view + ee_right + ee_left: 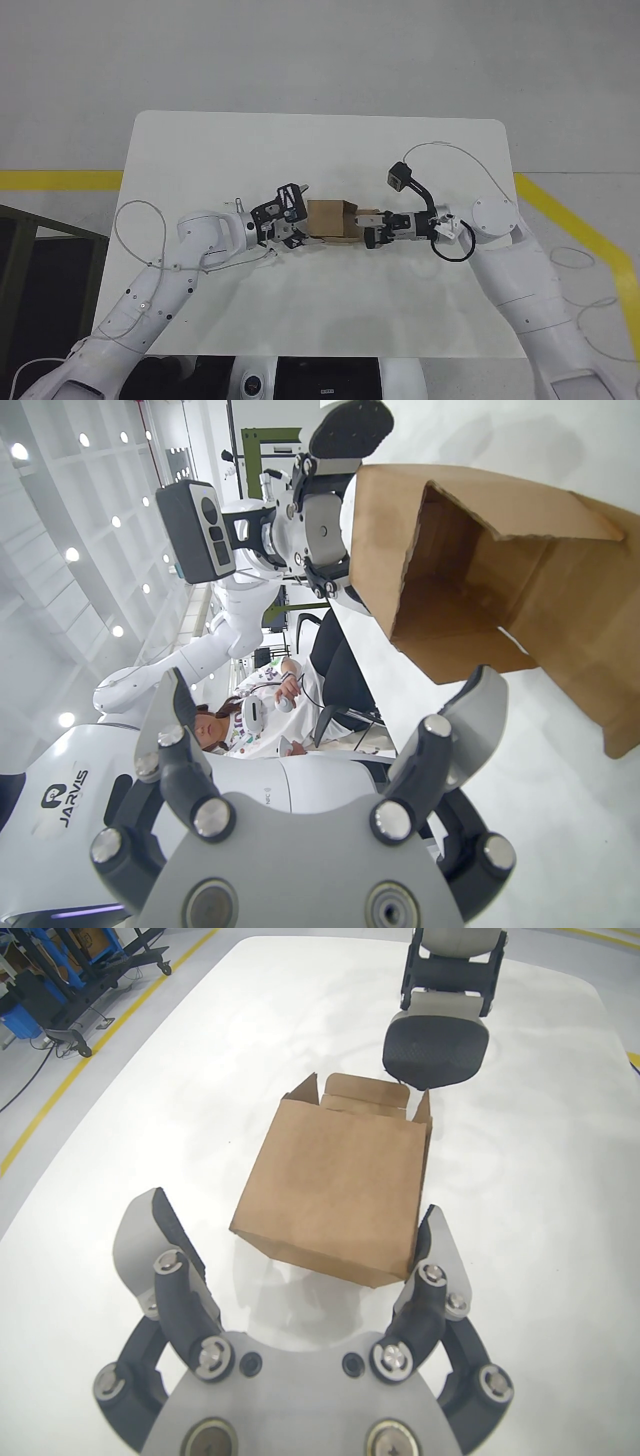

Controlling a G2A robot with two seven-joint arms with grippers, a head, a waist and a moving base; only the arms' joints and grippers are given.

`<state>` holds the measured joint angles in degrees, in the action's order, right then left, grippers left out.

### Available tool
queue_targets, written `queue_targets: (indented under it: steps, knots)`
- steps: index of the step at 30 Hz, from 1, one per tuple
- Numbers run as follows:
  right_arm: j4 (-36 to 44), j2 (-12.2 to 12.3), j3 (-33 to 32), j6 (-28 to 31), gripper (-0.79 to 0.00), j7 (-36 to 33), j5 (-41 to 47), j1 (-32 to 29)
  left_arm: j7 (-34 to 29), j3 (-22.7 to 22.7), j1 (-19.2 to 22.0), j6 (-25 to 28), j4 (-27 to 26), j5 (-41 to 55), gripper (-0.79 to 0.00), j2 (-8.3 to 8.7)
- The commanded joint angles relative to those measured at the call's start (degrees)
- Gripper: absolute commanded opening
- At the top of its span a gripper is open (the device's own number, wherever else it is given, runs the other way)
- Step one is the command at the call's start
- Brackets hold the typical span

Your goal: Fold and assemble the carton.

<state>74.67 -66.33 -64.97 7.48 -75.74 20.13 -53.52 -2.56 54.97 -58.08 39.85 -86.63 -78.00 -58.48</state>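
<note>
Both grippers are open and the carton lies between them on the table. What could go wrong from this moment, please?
1. The carton sits off-centre in the left gripper: one finger is at its corner, the other is apart. Closing could twist it on the table.
2. Neither gripper holds it, so the right gripper, pushing the open flaps, might slide it instead of folding them.

Floor (300, 50): pale grey, yellow tape lines (60, 180).
Table (200, 150): white, rounded corners.
Ceiling: round lights (72, 554).
Furniture: black wheeled racks (85, 978).
</note>
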Motion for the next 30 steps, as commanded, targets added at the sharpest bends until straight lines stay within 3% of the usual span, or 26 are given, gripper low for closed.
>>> queue_targets:
  steps: [1,16,30]
  knots:
    - [-0.83,-0.25,0.91,0.19,0.0,0.52,0.88,0.36,0.29,-0.06,0.21,0.12,0.47,-0.2,0.0,-0.1]
    - [-7.52,-1.93,5.48,4.14,0.0,3.49,4.31,4.31,0.91,-0.14,1.18,1.86,2.52,-0.05,0.0,-0.69]
    - [3.51,0.42,1.61,-3.42,0.0,2.65,2.62,-3.61,0.74,0.0,1.27,1.16,2.87,0.07,0.0,-1.2]
